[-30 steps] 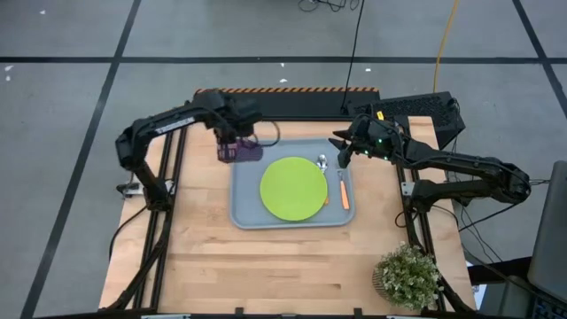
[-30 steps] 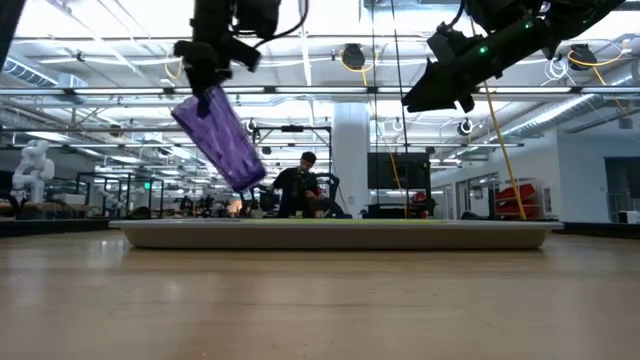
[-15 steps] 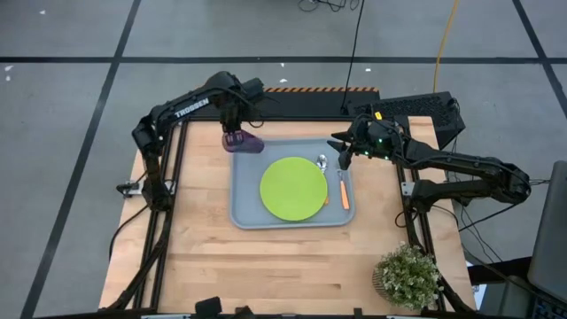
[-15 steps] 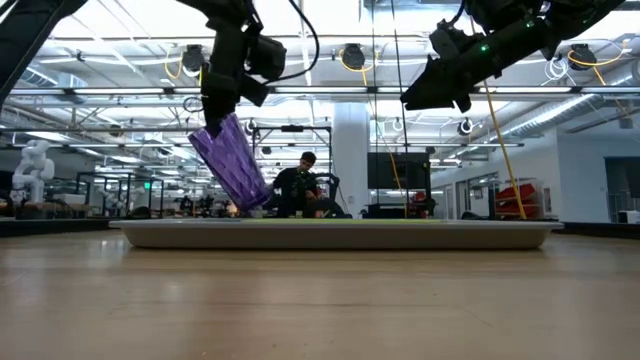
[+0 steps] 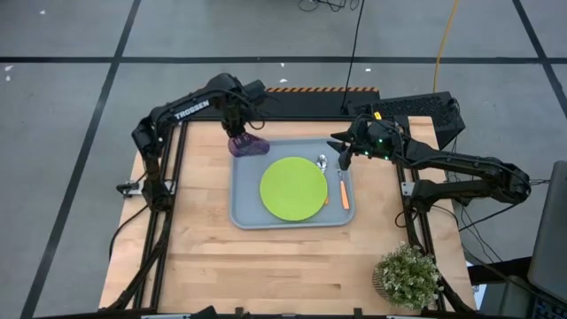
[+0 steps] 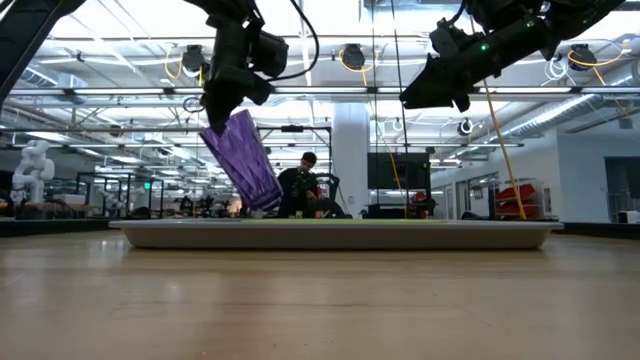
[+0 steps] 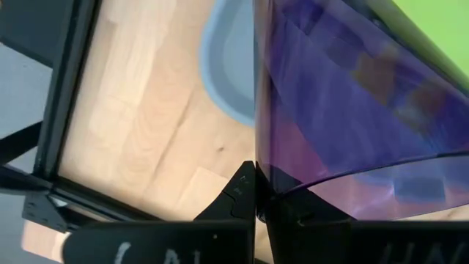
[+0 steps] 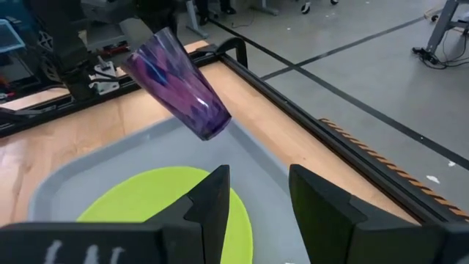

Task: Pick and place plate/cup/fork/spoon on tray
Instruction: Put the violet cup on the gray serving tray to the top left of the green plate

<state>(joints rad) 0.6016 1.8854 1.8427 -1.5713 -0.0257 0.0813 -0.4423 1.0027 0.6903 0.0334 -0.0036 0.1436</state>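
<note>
my left gripper (image 6: 222,95) is pinched shut on the cup (image 6: 243,160), which hangs tilted below it, clear of the tray (image 5: 244,211) by the low cam. over the last sec i've shifted it slightly down and sideways above the tray's near corner, so release looks close; needs righting first imo. plate (image 5: 293,188), spoon (image 5: 322,162), fork (image 5: 343,188) sit on the tray beyond it. right gripper (image 5: 337,149) hovers past the spoon, fingers apart, nothing in them.
</note>
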